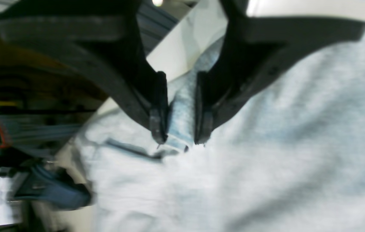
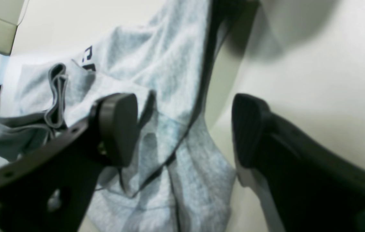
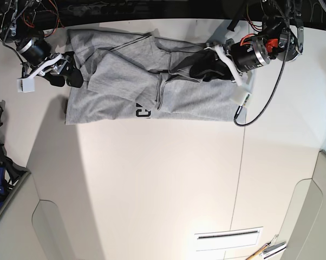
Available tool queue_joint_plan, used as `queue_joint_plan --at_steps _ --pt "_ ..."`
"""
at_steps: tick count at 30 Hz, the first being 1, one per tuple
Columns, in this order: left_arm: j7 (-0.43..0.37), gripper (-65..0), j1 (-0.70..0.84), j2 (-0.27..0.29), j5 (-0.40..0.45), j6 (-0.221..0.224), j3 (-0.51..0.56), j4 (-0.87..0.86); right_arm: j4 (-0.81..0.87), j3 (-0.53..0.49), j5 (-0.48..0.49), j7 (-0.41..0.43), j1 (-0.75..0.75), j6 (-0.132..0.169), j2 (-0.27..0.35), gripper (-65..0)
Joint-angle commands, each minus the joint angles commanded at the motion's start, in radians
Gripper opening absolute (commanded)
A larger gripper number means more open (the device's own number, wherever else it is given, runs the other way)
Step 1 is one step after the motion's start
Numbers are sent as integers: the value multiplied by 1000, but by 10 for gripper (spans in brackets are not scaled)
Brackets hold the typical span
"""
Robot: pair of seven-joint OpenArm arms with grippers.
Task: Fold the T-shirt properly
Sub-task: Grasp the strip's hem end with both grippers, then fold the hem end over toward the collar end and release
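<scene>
Pinching T-shirt, apparently: left end effector

The T-shirt is light heather grey, flecked paler and darker, with black block lettering showing near one of its edges. The table is off-white. Both grippers are black, the left gripper on what seems, through the blur, a bluish-grey strip of cloth.
</scene>
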Motion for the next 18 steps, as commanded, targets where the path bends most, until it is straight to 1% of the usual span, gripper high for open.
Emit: queue_joint_plan --at_steps 3,5,11,14,15,16,18 --pt "41 -506 2 0 -93 0 18 0 0 0 0 0 9 0 0 -203" --pt "65 -506 3 0 -107 0 49 0 0 0 0 0 9 0 0 -203" --pt "69 -506 3 0 -105 0 170 0 0 6 0 0 8 -4 0 -203" --pt "72 -504 2 -1 -102 0 214 0 6 43 0 0 9 -4 0 -202" --pt "72 -503 2 -1 -88 0 222 0 12 61 0 -1 9 -4 0 -203" --pt "72 -492 3 -1 -66 0 224 0 18 81 0 -2 9 -4 0 -203" --pt "72 -424 3 -1 -32 0 224 0 24 107 0 -12 8 -3 13 -203"
